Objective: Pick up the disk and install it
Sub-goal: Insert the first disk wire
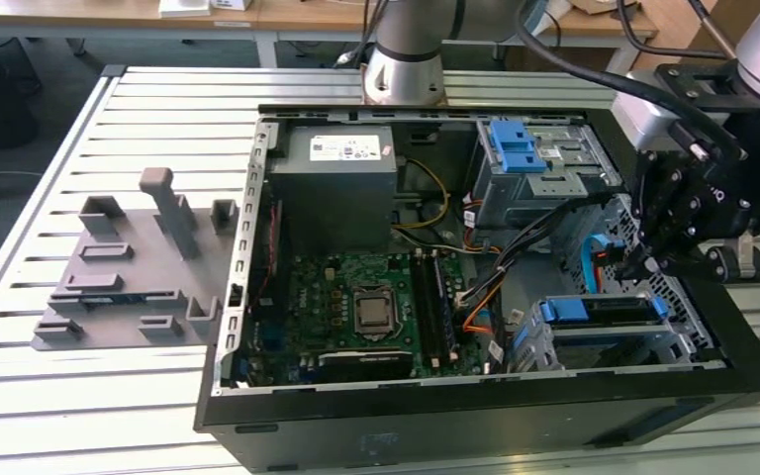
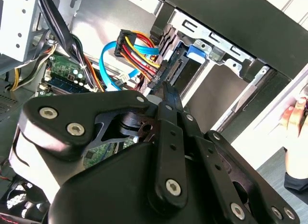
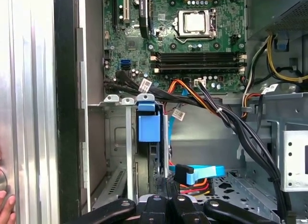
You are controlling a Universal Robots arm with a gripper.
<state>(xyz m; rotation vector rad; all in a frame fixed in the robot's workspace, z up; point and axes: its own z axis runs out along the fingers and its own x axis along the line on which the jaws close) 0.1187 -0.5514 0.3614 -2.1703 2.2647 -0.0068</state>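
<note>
Computer case [image 1: 486, 421]: lies open on the slatted desk [image 1: 116, 416]; its black near wall is closest in the exterior view.
Power-supply box [image 1: 340, 163]: grey, at 11 o'clock inside the case.
Gripper [image 1: 645, 264]: at 3 o'clock in the case, tips pointing down just above the lower bay; the jaws look drawn together with nothing between them.
Disk [image 1: 601, 310]: at 4 o'clock, blue carrier showing, lying in the lower bay and seemingly seated or nearly so.
Cables [image 2: 137, 46]: a coloured bundle hanging loose just beside the bay.
Hand [image 2: 295, 120]: a person's, outside the case wall.
Step in hand: seating the disk, I judge. Press squarely along the bay rails, keep the tips off the cables, and stop once the carrier sits flush.
</note>
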